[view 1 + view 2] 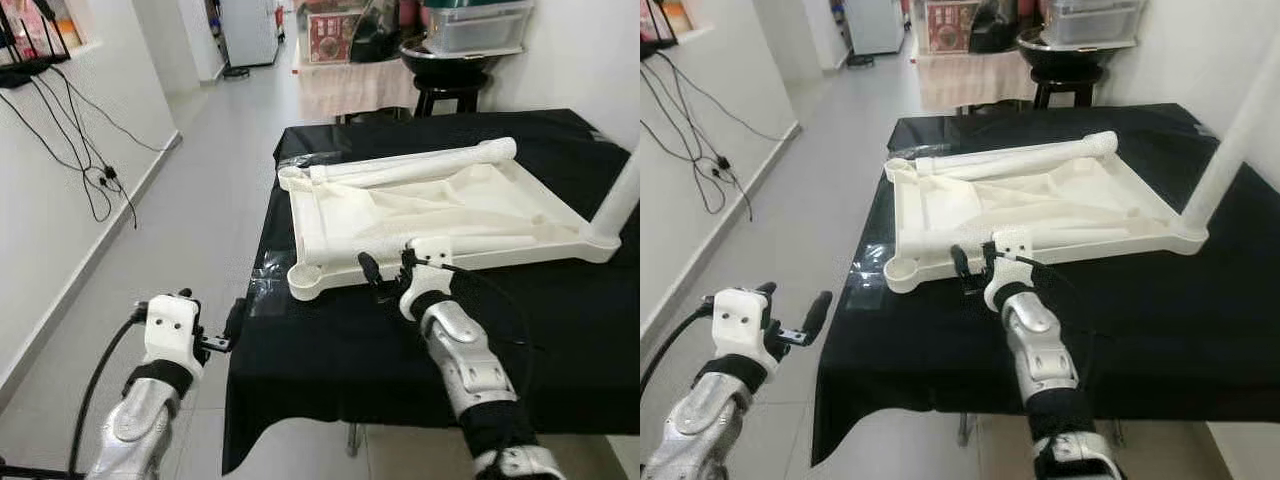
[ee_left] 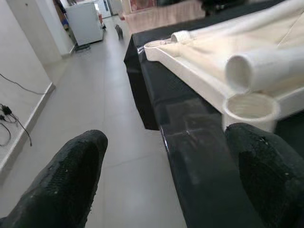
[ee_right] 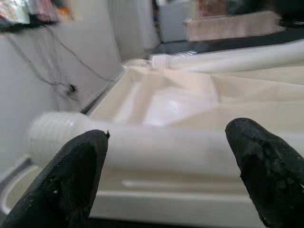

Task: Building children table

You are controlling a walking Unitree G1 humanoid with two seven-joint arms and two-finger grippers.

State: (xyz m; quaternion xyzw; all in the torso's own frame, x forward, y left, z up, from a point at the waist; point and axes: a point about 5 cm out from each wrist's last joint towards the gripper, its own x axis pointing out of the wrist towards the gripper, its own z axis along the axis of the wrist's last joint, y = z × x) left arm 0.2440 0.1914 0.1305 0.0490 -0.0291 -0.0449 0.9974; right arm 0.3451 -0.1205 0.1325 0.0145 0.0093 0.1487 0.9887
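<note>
The right end effector [image 1: 388,268] sits at the near rim of the white tabletop [image 1: 440,215], which lies upside down on the black-draped counter [image 1: 340,350]. Its fingers [image 3: 71,178] are spread wide, and a loose white leg [image 3: 156,147] lies just ahead of them inside the tabletop. Further beyond, a second leg [image 1: 410,163] rests along the far rim, and off to its right a third leg [image 1: 620,200] stands upright in a corner socket. The left end effector [image 1: 210,322] hangs wide open off the counter's edge over the floor [image 1: 190,220], the empty corner socket [image 2: 249,107] near one fingertip.
</note>
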